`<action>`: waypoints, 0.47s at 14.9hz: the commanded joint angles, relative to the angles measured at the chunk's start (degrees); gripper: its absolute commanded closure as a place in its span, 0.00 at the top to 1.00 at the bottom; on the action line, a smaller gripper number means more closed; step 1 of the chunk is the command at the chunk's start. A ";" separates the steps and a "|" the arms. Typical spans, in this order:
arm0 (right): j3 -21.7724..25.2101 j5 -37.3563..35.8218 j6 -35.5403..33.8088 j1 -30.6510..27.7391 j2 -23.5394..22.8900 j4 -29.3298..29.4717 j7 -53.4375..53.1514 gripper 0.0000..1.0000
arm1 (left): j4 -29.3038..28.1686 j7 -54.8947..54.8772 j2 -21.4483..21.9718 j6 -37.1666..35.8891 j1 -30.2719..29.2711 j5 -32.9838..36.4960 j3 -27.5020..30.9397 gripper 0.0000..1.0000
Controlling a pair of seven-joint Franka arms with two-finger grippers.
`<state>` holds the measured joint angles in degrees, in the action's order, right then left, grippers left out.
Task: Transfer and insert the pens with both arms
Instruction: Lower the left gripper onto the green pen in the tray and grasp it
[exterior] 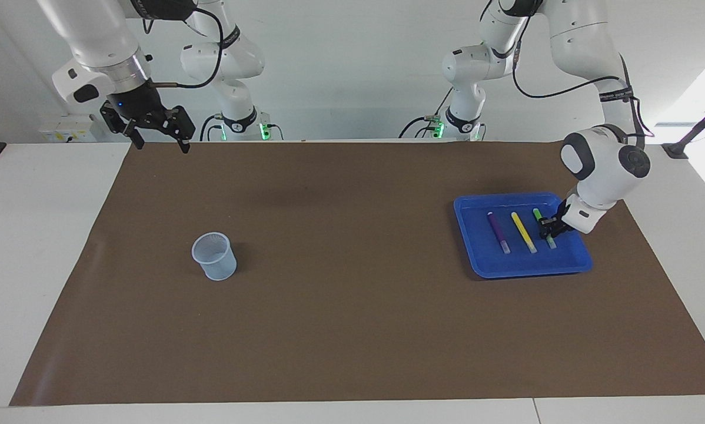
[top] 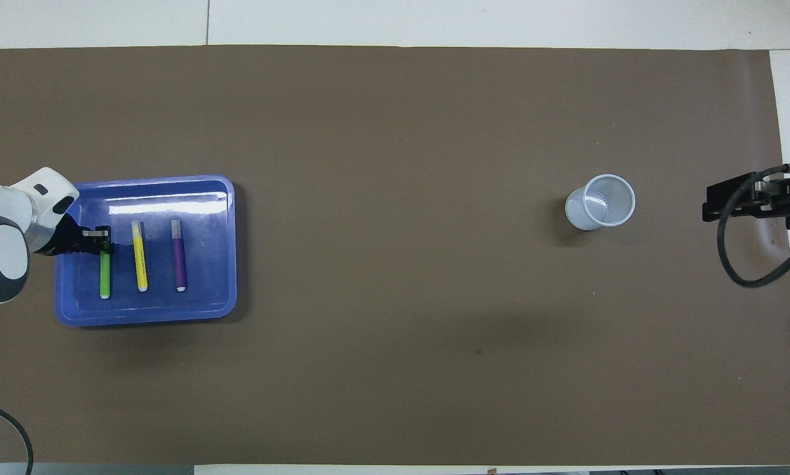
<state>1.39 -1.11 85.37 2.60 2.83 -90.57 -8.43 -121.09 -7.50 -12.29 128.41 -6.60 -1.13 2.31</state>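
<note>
Pens lie side by side in a blue tray (exterior: 582,259) toward the left arm's end of the table: green pen (exterior: 538,215), yellow pen (exterior: 523,232), purple pen (exterior: 498,231). The left gripper (exterior: 547,227) is down at the green pen, its jaws either side of the barrel; whether they clamp it, I cannot tell. At three o'clock in the overhead view stands a clear cup (top: 601,202). The right gripper (exterior: 155,134) waits, raised, jaws parted and empty, over the brown mat (exterior: 341,330) at the middle of its right edge.
</note>
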 commanded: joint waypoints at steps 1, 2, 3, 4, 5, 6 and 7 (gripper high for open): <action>-0.25 0.05 0.67 -0.67 1.48 -1.80 1.31 1.00 | -0.20 -1.03 -0.19 0.26 -0.70 -0.45 -0.11 0.00; -0.25 0.05 0.67 -0.67 1.48 -1.80 1.31 1.00 | -0.20 -1.03 -0.19 0.26 -0.70 -0.45 -0.11 0.00; -0.25 0.05 0.67 -0.67 1.48 -1.80 1.31 1.00 | -0.11 -0.94 -0.19 0.26 -0.70 -0.45 -0.11 0.00; -0.25 0.05 0.67 -0.67 1.48 -1.80 1.22 1.00 | -0.11 -0.77 -0.19 0.26 -0.79 -0.45 -0.11 0.00; -0.25 0.05 0.67 -0.67 1.48 -1.80 1.31 1.00 | -0.03 -0.50 -0.19 0.26 -0.70 -0.45 -0.11 0.00; -0.25 0.05 0.67 -0.67 1.48 -1.80 1.31 1.00 | 0.32 -0.24 -0.28 -0.17 -0.70 -0.45 -0.11 0.00; -0.25 0.05 0.67 -0.67 1.48 -1.80 1.31 1.00 | 1.02 0.02 -0.45 -1.14 -0.70 -0.54 -0.20 0.00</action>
<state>1.39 -1.11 85.37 2.60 2.83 -90.57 -8.43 -121.02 -7.47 -12.29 128.38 -6.77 -1.13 2.31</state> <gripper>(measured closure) 0.000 0.846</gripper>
